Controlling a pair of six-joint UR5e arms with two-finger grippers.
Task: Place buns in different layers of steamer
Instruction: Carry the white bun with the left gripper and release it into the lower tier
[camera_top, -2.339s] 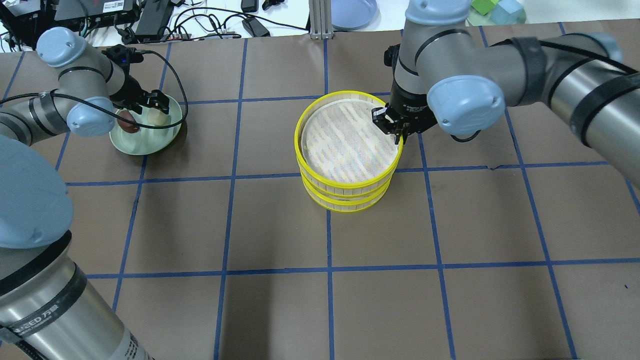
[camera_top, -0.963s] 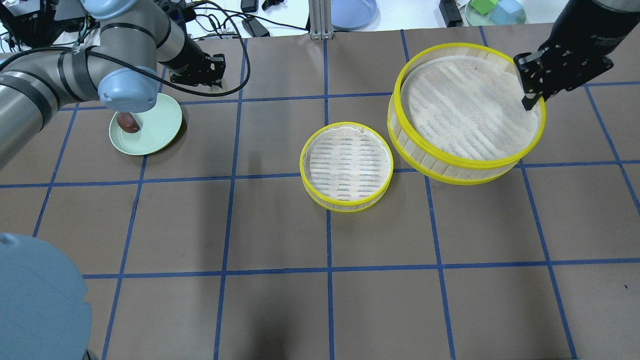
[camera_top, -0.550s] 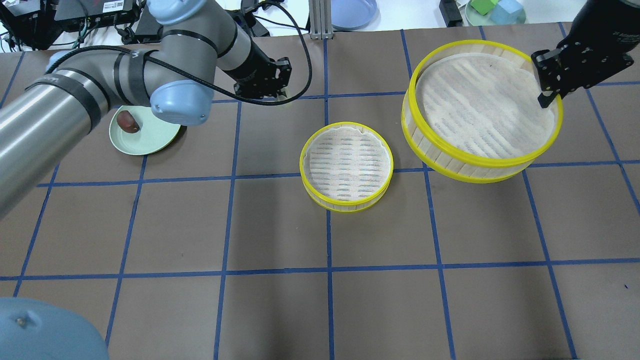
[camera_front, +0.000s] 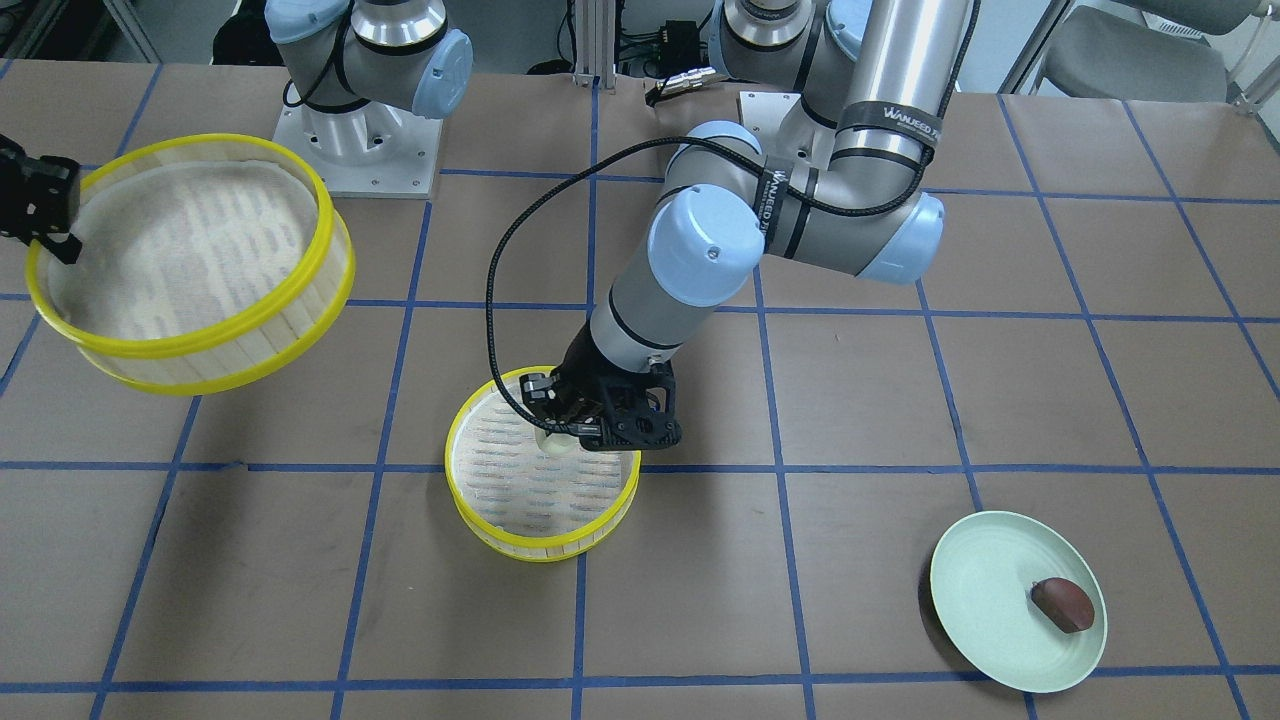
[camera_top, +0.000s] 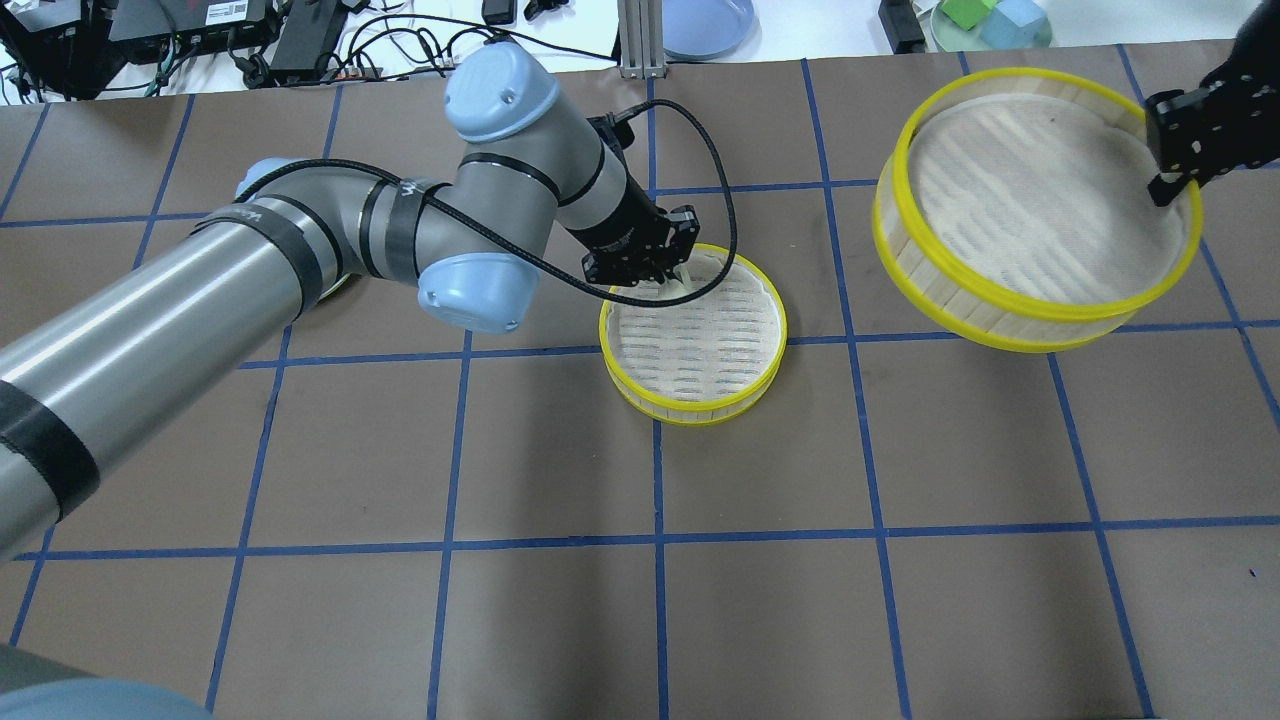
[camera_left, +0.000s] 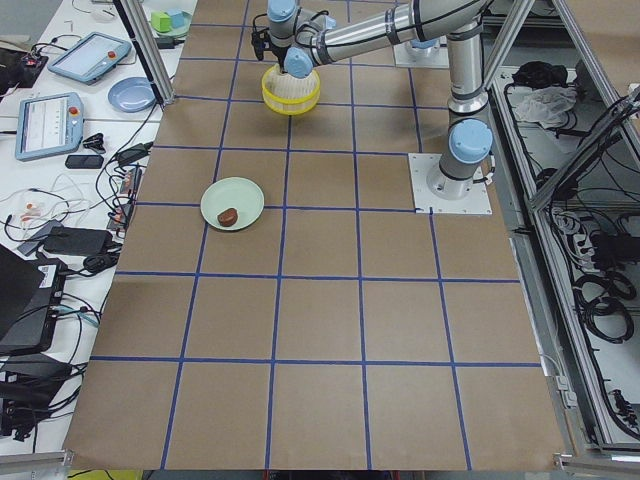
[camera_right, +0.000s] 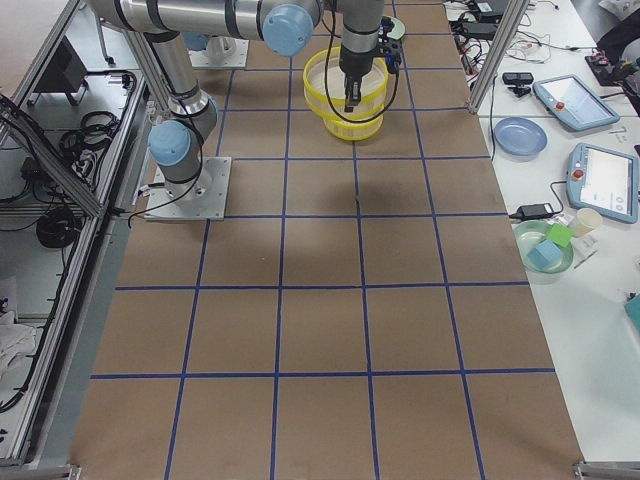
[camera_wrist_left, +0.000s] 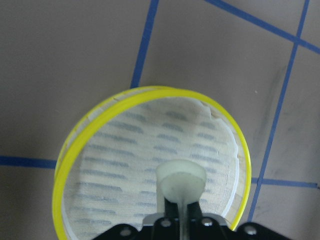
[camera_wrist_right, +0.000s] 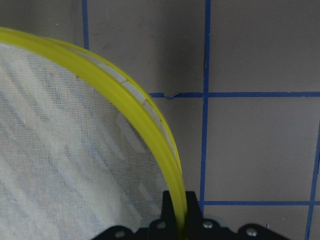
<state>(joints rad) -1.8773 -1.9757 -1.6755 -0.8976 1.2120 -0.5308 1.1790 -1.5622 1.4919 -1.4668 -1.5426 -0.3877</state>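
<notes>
My left gripper (camera_top: 662, 277) is shut on the pale cream bun (camera_top: 684, 278) and holds it just over the far edge of the lower steamer layer (camera_top: 690, 412), which stands on the table. The left wrist view shows the bun (camera_wrist_left: 181, 177) between the fingers above the tray's white slatted floor (camera_wrist_left: 115, 165). My right gripper (camera_top: 1166, 188) is shut on the rim of the upper steamer layer (camera_top: 1040, 312) and holds it tilted in the air at the far right. The reddish-brown bun (camera_front: 1062, 604) lies on the pale green plate (camera_front: 985, 600), apart from both grippers.
A blue plate (camera_top: 705, 25) and a green dish with blocks (camera_top: 990, 22) sit beyond the table's far edge, next to cables and devices (camera_top: 300, 40). The right arm's base plate (camera_front: 350, 150) is on the robot's side. In the overhead view my left arm hides the green plate.
My left gripper has carried the cream bun from the green plate over to the lower layer. My right gripper lifted the upper layer off the stack and moved it to the right.
</notes>
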